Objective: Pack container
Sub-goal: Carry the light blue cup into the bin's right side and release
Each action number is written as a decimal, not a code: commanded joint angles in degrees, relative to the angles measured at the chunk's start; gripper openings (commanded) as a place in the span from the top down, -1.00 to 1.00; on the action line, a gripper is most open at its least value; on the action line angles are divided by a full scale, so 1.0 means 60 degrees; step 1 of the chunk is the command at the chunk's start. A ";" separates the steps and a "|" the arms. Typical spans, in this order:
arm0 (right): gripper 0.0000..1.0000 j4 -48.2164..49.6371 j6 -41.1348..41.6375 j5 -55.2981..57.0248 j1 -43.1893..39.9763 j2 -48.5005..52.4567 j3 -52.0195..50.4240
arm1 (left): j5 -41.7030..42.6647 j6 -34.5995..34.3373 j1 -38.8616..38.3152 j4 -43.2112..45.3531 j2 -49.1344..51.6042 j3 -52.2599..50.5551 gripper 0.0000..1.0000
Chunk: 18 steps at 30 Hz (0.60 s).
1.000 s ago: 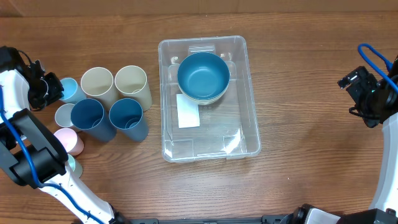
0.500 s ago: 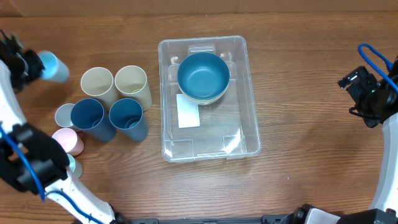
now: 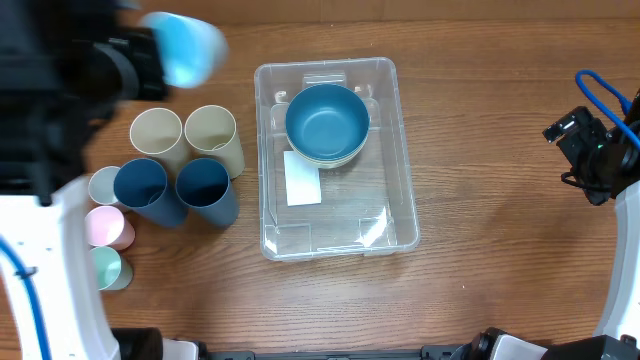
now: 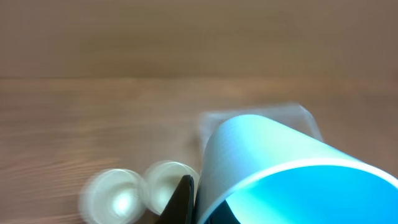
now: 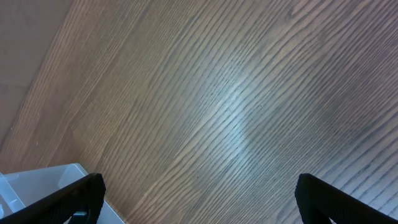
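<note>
The clear container lies mid-table, holding a blue bowl nested in a pale one at its far end, beside a white label. My left gripper is raised high over the table's far left, blurred, shut on the rim of a light blue cup. In the left wrist view that cup fills the lower right, with one finger outside its wall. My right gripper hovers open at the far right, its fingers wide over bare wood, a container corner at the left.
Left of the container stand two beige cups, two dark blue cups, a small whitish cup, a pink cup and a green cup. Two pale cups show blurred below the left wrist.
My left arm has lifted the light blue cup away from the cup group, rising and swinging right towards the container. The right arm has not moved.
</note>
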 commanded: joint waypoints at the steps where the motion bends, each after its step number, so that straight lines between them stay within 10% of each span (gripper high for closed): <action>1: -1.00 0.0040 0.0087 -0.0015 -0.0025 0.0004 0.0076 | -0.0892 0.0178 -0.2058 -0.0452 0.0474 -0.0259 0.92; 18: -1.00 0.0040 0.0087 -0.0015 -0.0029 0.0004 0.0076 | -0.1504 0.0106 -0.5676 0.0495 0.4925 -0.1508 0.92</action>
